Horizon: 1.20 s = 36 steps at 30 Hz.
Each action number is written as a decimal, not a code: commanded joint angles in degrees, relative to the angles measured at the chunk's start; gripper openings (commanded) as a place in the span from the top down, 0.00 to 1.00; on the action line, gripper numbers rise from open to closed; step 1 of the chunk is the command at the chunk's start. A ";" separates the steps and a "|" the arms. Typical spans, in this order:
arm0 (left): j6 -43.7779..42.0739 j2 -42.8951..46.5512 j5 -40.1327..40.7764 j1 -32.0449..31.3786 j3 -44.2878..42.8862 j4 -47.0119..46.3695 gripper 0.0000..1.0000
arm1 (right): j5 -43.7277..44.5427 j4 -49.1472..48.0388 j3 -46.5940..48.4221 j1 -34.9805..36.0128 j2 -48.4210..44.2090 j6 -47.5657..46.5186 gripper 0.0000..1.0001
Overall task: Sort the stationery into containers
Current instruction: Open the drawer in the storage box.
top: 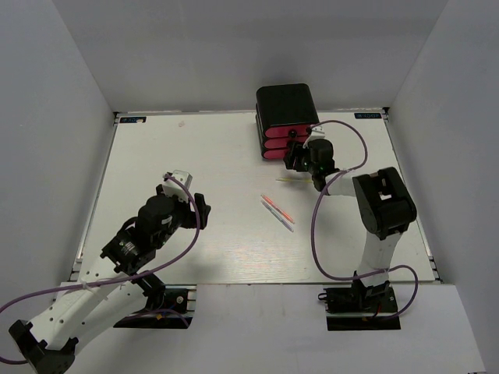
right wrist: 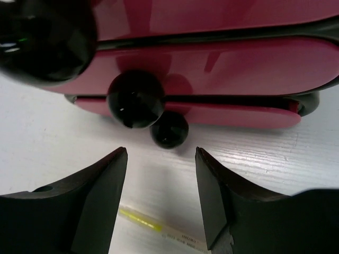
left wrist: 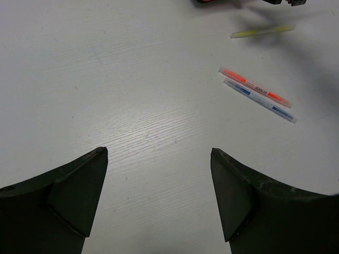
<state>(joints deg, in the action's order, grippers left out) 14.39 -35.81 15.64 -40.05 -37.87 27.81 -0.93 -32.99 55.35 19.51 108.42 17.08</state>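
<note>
Stationery that we can make out comes to three slim pieces, all lying loose on the white table (top: 195, 156).

Nearest to us, the left gripper (top: 204, 209) hangs over the table at about 8 o'clock from its middle. Its jaws are spread wide with nothing between them.

Towards 3 o'clock from it, and well apart, a thin orange pen (left wrist: 255, 87) and a thin blue pen (left wrist: 259, 100) lie side by side. They are parallel and just beside each other, near the table's middle.

Farther on, at about 12 o'clock from that pair, a thin yellow stick (left wrist: 262, 32) lies flat by itself. In the right wrist view it shows on the table low between the two fingers, touched by neither.

The right gripper (top: 302, 156) points towards about 11 o'clock at the containers, jaws parted and holding nothing.

Just ahead of it stands a black rounded box (top: 287, 105) at about 1 o'clock on the table, close to the far edge. It holds three stacked pink-red drawers (right wrist: 238, 66), each with a round black knob (right wrist: 168, 128). The lowest knob sits just beyond the gap between the fingers, apart from both.
</note>
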 commanded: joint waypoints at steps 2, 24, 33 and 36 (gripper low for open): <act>-1.03 0.13 -0.70 0.24 -0.10 -0.57 0.12 | 3.57 -5.24 2.65 -0.26 2.67 4.01 0.40; -1.03 -1.45 -1.22 0.24 -0.10 -0.57 0.12 | -1.26 -11.83 0.30 -2.89 4.35 6.74 0.72; -1.03 -0.40 -1.22 0.24 -0.10 -1.09 0.12 | -4.34 -11.57 -12.55 -3.16 -5.32 7.79 0.68; -1.03 -0.40 -1.22 0.24 -0.10 -1.09 0.12 | -4.69 -11.65 -12.82 -3.16 -6.20 7.18 0.39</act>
<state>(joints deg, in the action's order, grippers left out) 13.78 -36.95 15.18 -40.05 -37.87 27.79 -5.41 -42.30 42.59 16.78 104.36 24.23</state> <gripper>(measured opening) 0.880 0.571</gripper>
